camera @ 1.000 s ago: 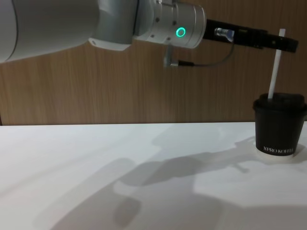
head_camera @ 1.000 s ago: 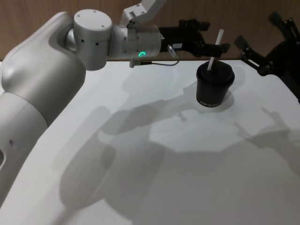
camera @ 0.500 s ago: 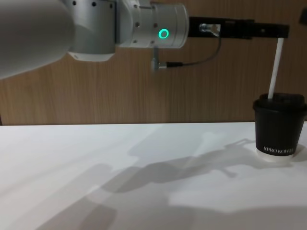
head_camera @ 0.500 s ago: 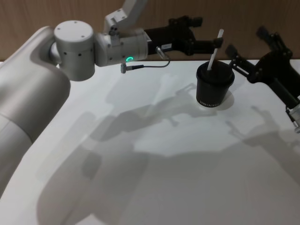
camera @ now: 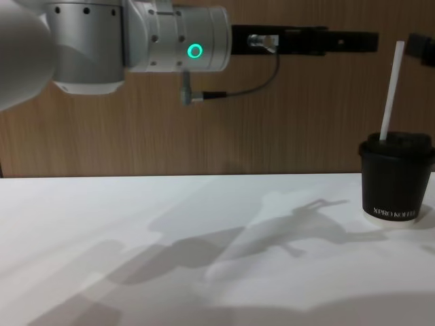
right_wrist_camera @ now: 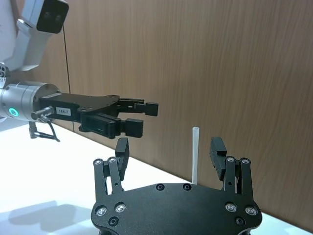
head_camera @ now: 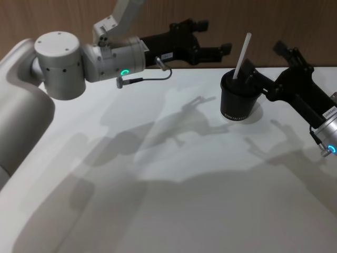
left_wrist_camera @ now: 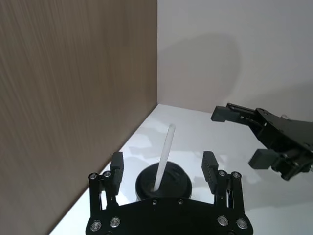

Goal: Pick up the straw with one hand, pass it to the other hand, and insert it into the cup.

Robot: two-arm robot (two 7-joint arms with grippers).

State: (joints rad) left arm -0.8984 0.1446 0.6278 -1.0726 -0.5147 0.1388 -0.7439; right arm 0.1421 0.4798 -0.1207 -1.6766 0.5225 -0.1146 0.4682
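Straw in cup (table's far right), left gripper behind-left, right gripper right.

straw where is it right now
The straw stands tilted in the lid of the black XPRO KOFFEE cup at the table's far right, between the open left gripper and open right gripper.

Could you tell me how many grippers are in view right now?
2. The left gripper is open, off to the left of the cup and clear of the straw. The right gripper is open close by the cup's right side.
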